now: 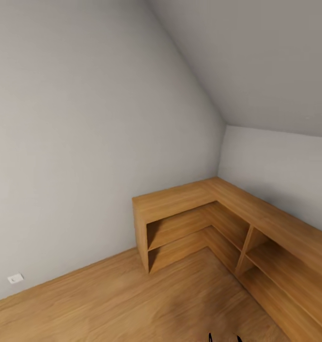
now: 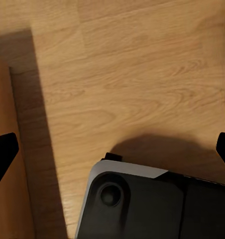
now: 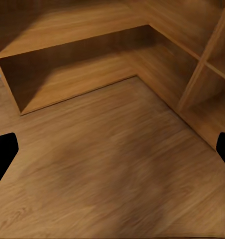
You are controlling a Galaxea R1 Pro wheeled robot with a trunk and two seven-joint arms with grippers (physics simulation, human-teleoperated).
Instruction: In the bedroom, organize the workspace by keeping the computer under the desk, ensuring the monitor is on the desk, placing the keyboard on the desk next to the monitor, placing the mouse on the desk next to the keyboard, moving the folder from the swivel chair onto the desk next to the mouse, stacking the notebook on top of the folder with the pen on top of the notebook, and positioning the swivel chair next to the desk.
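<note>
Zero task items around yet, so basically nothing sorted as far as visible. Just facing low wooden shelving [image 1: 213, 223] in a corner, plank floor [image 1: 132, 299] below. Both sets of fingers spread wide, holding nothing.

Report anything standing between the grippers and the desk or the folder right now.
No judgement is possible: the robot faces a room corner with low L-shaped wooden shelving, grey walls and wood floor. The left gripper and right gripper hang open over bare floor, holding nothing. The robot must turn toward the workspace first.
</note>
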